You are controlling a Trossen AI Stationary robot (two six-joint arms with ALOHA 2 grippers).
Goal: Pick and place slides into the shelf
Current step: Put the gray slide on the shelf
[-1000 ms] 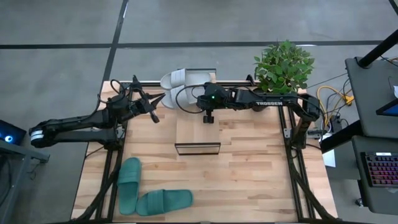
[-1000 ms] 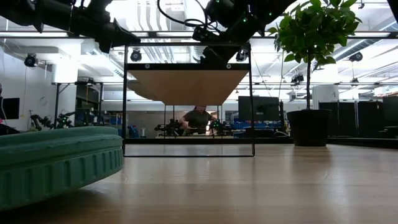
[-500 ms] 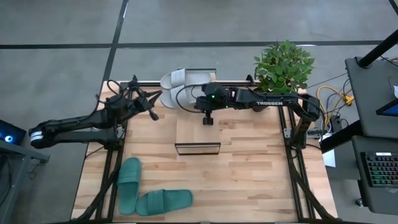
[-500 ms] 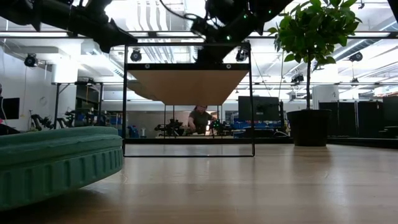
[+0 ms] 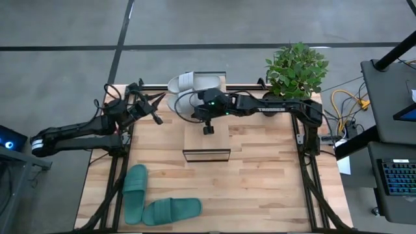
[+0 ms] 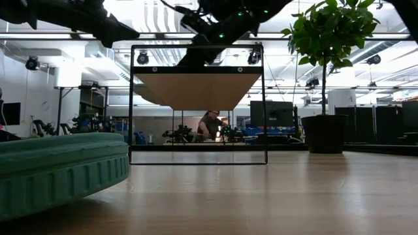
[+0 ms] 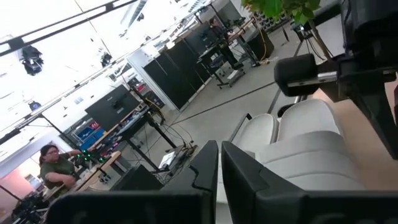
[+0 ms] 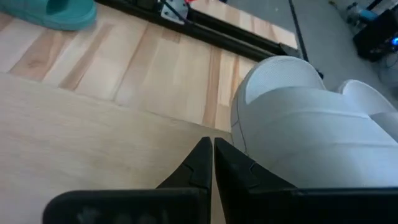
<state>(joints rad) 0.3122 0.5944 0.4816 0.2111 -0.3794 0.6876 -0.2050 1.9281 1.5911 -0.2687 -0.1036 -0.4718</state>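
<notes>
The shelf stands mid-table, its light wood top running from far to near. Two pale slides lie at its far end. Two teal slides rest flat on the table near the left corner; one fills the low view's left. My right gripper is shut above the shelf top, close beside the nearer pale slide. My left gripper is shut, raised left of the pale slides. My right gripper has its shut fingers right beside the rounded edge of the nearer pale slide, over the shelf top. I cannot tell whether they touch it.
A potted plant stands at the table's far right corner. The shelf's thin dark frame rises from the table. Bare tabletop lies right of and in front of the shelf. A person sits in the room beyond.
My right gripper has moved toward the table's left along the shelf's far end, closer to the pale slides. My left arm has drawn back toward the table's left edge. The slides have stayed where they were.
</notes>
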